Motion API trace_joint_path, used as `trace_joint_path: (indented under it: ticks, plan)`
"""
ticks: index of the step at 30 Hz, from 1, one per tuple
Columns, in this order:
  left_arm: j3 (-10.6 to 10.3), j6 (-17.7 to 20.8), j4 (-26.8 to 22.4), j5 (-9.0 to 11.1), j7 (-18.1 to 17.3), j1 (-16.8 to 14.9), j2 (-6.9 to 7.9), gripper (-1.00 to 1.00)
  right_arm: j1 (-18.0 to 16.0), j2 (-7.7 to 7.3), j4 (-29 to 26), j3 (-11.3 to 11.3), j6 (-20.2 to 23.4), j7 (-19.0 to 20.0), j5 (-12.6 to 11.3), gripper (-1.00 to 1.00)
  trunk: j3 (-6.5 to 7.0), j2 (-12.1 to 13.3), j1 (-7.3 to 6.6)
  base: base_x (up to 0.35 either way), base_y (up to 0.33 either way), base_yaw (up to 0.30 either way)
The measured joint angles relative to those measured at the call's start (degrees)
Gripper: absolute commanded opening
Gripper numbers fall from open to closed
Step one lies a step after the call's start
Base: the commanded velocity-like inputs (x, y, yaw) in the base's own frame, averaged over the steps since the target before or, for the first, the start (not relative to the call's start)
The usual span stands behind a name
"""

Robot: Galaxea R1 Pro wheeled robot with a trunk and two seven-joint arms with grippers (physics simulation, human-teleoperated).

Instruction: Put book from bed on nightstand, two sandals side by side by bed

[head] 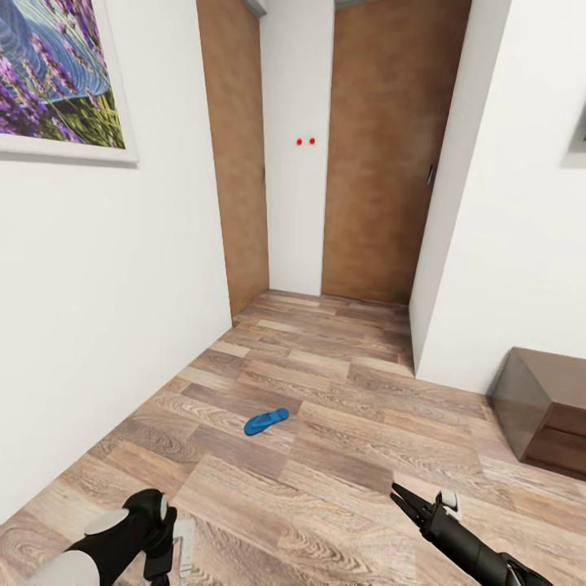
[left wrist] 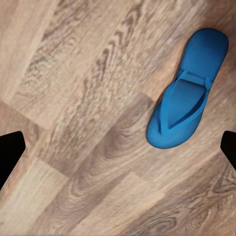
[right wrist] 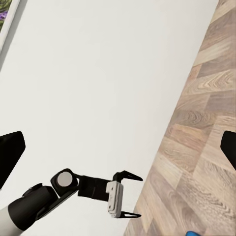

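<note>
With one blue sandal [head: 266, 421] lying flat on the plank floor [head: 342, 382] ahead, both empty grippers spread wide, the left gripper [right wrist: 129, 195] (nearer) should drop straight over it and close across its narrow width, not its length.

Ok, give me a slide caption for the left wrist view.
Left wrist view: one blue sandal lying strap-up on the wood-plank floor, with the open left hand above it and not touching it.
</note>
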Motion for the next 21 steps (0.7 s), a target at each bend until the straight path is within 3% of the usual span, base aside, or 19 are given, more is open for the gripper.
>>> trace_joint_path:
  ticks: [5, 15, 21]
  plan:
    - [0.1, 0.0, -1.4, -0.3, -0.1, 0.0, -0.20, 1.00, 0.0, -0.01, 0.0, 0.0, 0.0, 0.0, 0.0, 1.00, -1.11, -0.1, 0.13, 0.000, 0.000, 0.000]
    - [0.0, 0.0, -2.5, -0.4, -0.1, 0.0, -2.89, 1.00, 0.0, -0.02, 0.0, 0.0, 0.0, 0.0, -0.1, 1.00, -3.33, -0.2, 0.39, 0.000, 0.000, 0.000]
    - [0.0, -0.1, -2.7, -0.5, -0.1, 0.0, -3.73, 1.00, 0.0, -0.06, -0.1, 0.0, 0.1, 0.4, -0.1, 1.00, -4.66, -0.3, 0.54, 0.000, 0.000, 0.000]
